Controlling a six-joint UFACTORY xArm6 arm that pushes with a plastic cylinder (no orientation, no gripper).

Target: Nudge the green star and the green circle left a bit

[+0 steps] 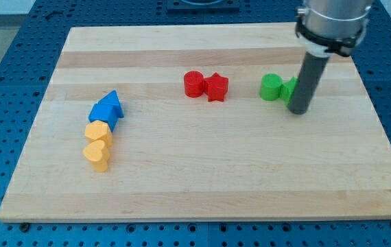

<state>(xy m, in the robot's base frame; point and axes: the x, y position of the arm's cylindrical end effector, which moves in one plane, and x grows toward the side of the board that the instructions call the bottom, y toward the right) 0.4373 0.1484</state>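
Observation:
The green circle (pixel 271 87) sits on the wooden board at the view's right of centre, near the top. The green star (pixel 289 89) touches it on its right and is mostly hidden behind my dark rod. My tip (pixel 297 110) rests on the board right against the star's right and lower side. The rod rises from there to the arm's grey end at the view's top right.
A red circle (pixel 194 84) and a red star (pixel 217 87) sit together left of the green pair. At the view's left, a blue triangle (pixel 112 103) and blue block (pixel 101 114) sit above two yellow blocks (pixel 97 132), (pixel 97 154). The board (pixel 202 185) has edges all round.

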